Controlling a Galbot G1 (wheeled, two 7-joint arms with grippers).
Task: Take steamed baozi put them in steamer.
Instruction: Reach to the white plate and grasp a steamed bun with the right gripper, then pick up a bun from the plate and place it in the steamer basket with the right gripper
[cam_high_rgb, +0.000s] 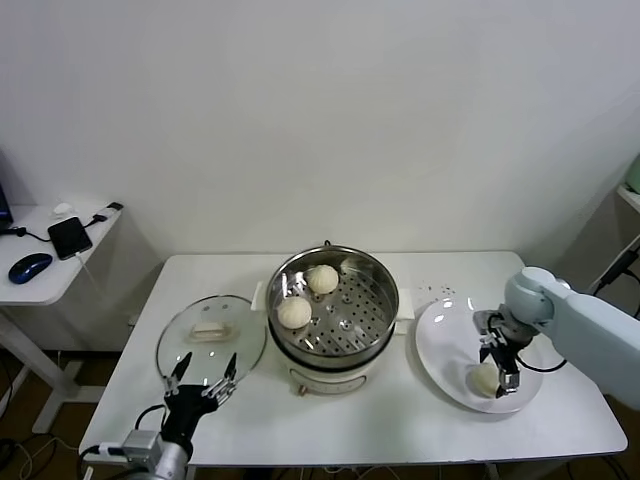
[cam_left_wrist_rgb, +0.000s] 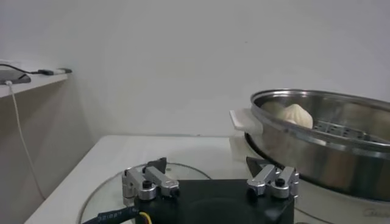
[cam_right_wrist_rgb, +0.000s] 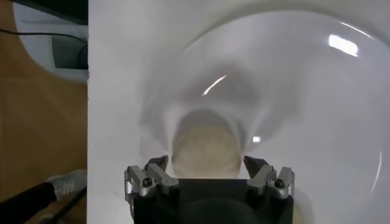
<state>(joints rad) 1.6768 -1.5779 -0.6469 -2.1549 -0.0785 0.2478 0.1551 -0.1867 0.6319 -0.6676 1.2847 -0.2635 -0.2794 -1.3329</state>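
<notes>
The steamer (cam_high_rgb: 382, 318) stands mid-table on its cream base. Two baozi (cam_high_rgb: 322, 279) (cam_high_rgb: 294, 313) lie on its perforated tray. Two more baozi (cam_high_rgb: 484, 379) rest on the white plate (cam_high_rgb: 445, 340) to the right. My right gripper (cam_high_rgb: 500, 372) is lowered over one bun, open, and in the right wrist view its fingers (cam_right_wrist_rgb: 157, 169) straddle the baozi (cam_right_wrist_rgb: 204, 146). My left gripper (cam_high_rgb: 201, 383) hovers open and empty at the front left. The left wrist view shows the steamer (cam_left_wrist_rgb: 304, 146) with a baozi (cam_left_wrist_rgb: 297, 114) inside.
A round glass lid (cam_high_rgb: 200, 350) with a cream handle lies flat left of the steamer, just beyond my left gripper (cam_left_wrist_rgb: 207, 167). A side table (cam_high_rgb: 40, 285) at far left carries a phone (cam_high_rgb: 69, 237) and a mouse (cam_high_rgb: 29, 267). The plate sits near the table's right front corner.
</notes>
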